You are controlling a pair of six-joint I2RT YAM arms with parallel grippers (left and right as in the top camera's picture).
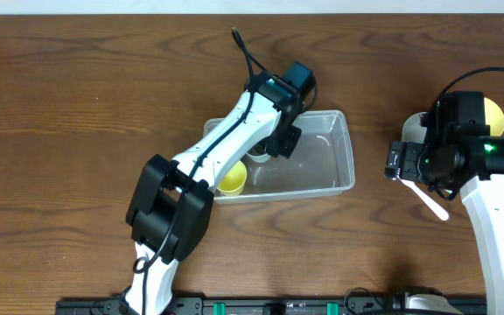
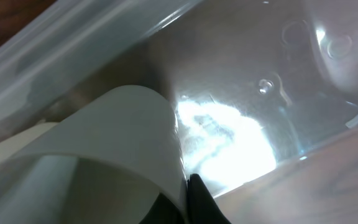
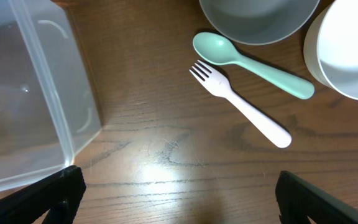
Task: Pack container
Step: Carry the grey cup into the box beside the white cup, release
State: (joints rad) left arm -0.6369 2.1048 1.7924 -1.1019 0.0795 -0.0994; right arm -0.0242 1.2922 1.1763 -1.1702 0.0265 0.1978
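**Left arm inside the tub, right arm waiting over the cutlery**

Overhead: the container (image 1: 339,157), a clear tub, lies on the wooden table (image 1: 77,105) at its middle. The left gripper (image 1: 276,145) reaches down into the tub's near-left part. A yellow cup (image 1: 233,178) stands in the tub's left corner, just beside the arm. The right arm (image 1: 462,157) is well apart, over the table's right side, with a green light lit on its wrist. A white fork (image 1: 433,202) pokes out from under it, and a yellow rounded item (image 1: 494,112) shows behind it.

Left wrist: a pale cup (image 2: 104,143) fills the lower left, standing upright in the tub. Its wall sits between two dark fingers (image 2: 201,199), which are pressed together on it. Moulded marks in the clear floor are too blurred to read.

Right wrist: the right gripper (image 3: 179,202) hangs with its fingers spread wide over bare wood. Ahead lie a mint spoon (image 3: 247,65) and the fork side by side, nearly touching. Beyond them are a grey bowl (image 3: 260,18) and a white bowl (image 3: 347,56). The tub's corner shows at the left.
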